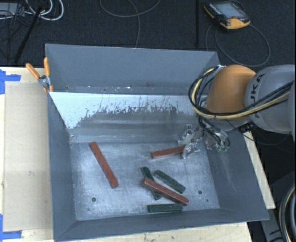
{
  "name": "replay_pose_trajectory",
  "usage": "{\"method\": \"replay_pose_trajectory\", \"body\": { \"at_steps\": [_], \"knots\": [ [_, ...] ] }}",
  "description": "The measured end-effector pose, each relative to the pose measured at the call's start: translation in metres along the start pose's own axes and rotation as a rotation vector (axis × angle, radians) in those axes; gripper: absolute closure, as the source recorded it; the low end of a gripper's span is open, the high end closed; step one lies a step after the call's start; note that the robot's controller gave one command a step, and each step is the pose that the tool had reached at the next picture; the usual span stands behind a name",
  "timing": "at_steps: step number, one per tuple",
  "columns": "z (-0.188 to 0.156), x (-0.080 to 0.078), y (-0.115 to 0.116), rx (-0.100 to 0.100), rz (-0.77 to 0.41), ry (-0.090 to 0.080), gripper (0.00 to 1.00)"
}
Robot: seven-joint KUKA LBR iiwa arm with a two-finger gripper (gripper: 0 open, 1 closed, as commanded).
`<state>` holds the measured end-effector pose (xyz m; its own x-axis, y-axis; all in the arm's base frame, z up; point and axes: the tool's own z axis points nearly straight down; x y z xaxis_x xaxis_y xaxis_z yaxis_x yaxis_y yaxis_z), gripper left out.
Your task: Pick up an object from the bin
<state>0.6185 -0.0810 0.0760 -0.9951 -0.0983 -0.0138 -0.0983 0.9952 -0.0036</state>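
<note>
Across most of the view, a grey metal bin (128,72) with sloping walls is lying open, its flat floor showing bare on the left. From the right, the robot arm with its rounded orange cover (228,89) is reaching over the bin's right rim, crowding the right rear corner. A long red-brown flat stick (103,164) is lying slantwise alone on the left floor, its rear end reaching the foot of the back wall. Near the front right, a second red-brown stick (165,192) is lying across a dark green flat stick (169,181), with another dark green stick (164,208) lying just beside the foot of the front wall. The gripper (191,144) is hanging low over the right rear floor, meeting the right end of a shorter red-brown stick (165,154), which is lying near the middle of the floor. Whether the gripper is clamping that stick, or how far it is standing apart, I cannot tell.
</note>
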Motion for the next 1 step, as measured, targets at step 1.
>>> {"method": "replay_pose_trajectory", "body": {
  "at_steps": [1],
  "knots": [
    [-0.1445, 0.0021, 0.0274, -0.003, -0.017, 0.011, 1.00]
  ]
}}
